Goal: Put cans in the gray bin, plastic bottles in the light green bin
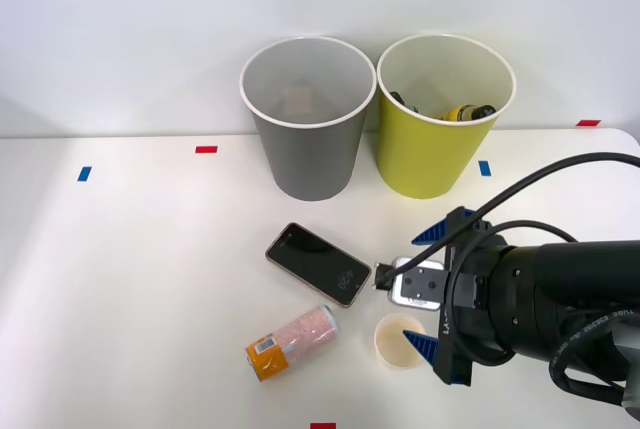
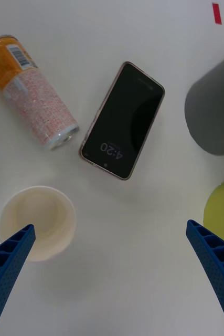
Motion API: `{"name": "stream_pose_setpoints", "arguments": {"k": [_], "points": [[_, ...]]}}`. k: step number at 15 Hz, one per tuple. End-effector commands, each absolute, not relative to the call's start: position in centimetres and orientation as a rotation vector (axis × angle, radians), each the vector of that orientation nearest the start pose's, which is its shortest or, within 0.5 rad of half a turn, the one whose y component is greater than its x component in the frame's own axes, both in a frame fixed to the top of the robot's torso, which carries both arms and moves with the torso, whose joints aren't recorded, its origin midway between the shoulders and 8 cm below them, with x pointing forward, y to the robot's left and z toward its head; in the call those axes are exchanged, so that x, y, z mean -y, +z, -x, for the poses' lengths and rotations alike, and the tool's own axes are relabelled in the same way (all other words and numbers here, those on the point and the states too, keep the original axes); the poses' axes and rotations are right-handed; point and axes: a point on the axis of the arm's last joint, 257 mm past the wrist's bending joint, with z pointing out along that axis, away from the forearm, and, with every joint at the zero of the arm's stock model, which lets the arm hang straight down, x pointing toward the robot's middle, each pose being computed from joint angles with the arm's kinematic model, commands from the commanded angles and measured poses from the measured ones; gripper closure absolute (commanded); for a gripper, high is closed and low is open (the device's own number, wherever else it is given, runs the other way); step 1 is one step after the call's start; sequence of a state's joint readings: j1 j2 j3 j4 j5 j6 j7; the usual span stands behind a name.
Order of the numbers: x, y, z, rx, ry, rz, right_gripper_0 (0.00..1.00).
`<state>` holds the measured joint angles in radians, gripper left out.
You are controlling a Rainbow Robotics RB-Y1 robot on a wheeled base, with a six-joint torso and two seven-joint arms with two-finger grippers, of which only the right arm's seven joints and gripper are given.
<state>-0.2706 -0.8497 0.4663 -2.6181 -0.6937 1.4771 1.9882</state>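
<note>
**Open tool held over the desk, can lying on its side**

The white desk [image 1: 130,279] is seen carrying everything, with small red and blue tape marks [image 1: 206,149] stuck along its far part. At its far side, two round tapered wastebaskets with white rims are stood upright just beside each other: the gray bin [image 1: 306,119] on the left and the yellow-green bin [image 1: 443,117] on the right, in which some dark and yellow items are partly visible. The black right arm [image 1: 570,299] is brought in from the right, and its tool [image 1: 437,289] is held above the desk with the blue ribbed fingers [image 2: 7,262] spread wide apart, nothing being gripped between them. A dark smartphone with a lit clock on its screen [image 1: 318,263] is laid flat in front of the gray bin. The slim pale pink speckled can with an orange end and a white barcode patch [image 1: 291,342] is lying on its side near the phone, apart from it and well apart from both bins. A small cream paper cup [image 1: 398,339] is stood upright just beside the lower finger
</note>
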Motion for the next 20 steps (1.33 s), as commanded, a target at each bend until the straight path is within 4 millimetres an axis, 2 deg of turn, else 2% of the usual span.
{"name": "stream_pose_setpoints", "arguments": {"k": [1, 4, 10, 15, 20], "points": [[8.0, -16.8, -30.5, -1.464, -0.150, 2.005, 0.00], [7.0, -17.3, -29.3, -1.266, -0.202, 2.196, 0.00], [5.5, -18.2, -27.4, -1.138, -0.193, 2.322, 0.00], [4.7, -18.8, -28.6, -1.180, -0.157, 2.330, 0.00], [4.5, -19.4, -28.2, -1.192, -0.111, 2.355, 0.00]]}}
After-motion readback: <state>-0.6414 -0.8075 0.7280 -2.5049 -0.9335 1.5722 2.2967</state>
